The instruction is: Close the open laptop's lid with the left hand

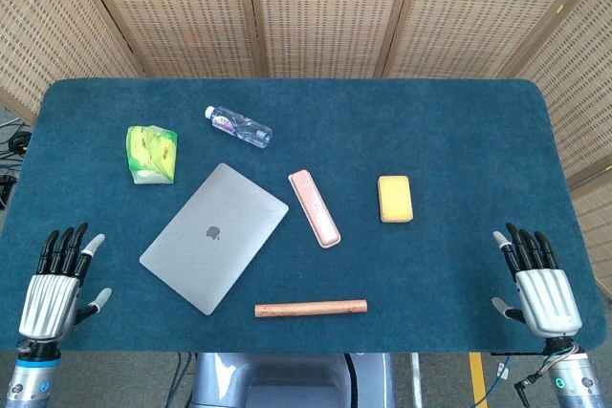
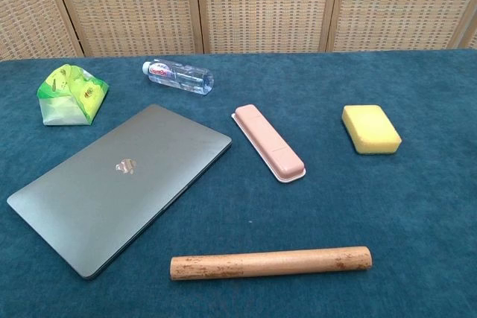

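Laptop [image 1: 214, 237], lid shut, flat on desk [image 1: 449, 131] left of centre; left hand [image 1: 53, 284] at near-left edge, right hand [image 1: 538, 282] at near-right edge, both empty, fingers [image 1: 65, 247] spread apart.

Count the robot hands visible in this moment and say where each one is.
2. The left hand hovers at the table's near-left edge, clear of the laptop; the right hand at the near-right edge. Both empty.

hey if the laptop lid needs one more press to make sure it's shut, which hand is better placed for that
Left. The left hand hovers open at the near left table edge, just beside the laptop, whose lid already lies flat. The right hand is at the far right edge, with the sponge in between.
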### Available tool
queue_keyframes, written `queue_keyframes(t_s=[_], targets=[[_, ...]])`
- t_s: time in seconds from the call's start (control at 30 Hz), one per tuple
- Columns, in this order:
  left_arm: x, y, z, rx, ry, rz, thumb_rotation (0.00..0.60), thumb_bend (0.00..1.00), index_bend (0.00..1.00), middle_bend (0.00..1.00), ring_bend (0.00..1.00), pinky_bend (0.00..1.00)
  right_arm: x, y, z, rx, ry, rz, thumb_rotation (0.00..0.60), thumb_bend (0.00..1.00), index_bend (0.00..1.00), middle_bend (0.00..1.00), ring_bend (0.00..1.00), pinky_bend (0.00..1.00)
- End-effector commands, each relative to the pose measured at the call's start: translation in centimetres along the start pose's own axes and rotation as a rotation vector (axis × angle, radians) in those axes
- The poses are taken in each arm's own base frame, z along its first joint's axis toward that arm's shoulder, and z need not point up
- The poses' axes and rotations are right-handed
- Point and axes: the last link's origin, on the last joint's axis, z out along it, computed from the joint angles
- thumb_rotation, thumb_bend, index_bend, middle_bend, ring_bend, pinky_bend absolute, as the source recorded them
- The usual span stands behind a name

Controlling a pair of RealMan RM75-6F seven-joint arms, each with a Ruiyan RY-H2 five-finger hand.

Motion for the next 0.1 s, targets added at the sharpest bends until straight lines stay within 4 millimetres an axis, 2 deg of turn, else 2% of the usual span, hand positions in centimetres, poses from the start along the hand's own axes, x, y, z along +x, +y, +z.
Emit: queue_keyframes(t_s=[0.03,0.1], targets=[[0.04,-0.09,0.18,0.0,-0.005,-0.003,0.6,0.2,0.1,0.0,0.0,0.0,-0.02,-0.08,-0.01,0.004,0.002,0.0,0.6,0.1,0.0,0.0,0.0,0.0],[0.06,-0.11,0.22,0.0,-0.009,-0.005,0.6,0.2,0.1,0.0,0.0,0.0,-0.08,-0.09,0.02,0.006,0.001,-0.001,0.6,0.1,0.0,0.0,0.0,0.0]])
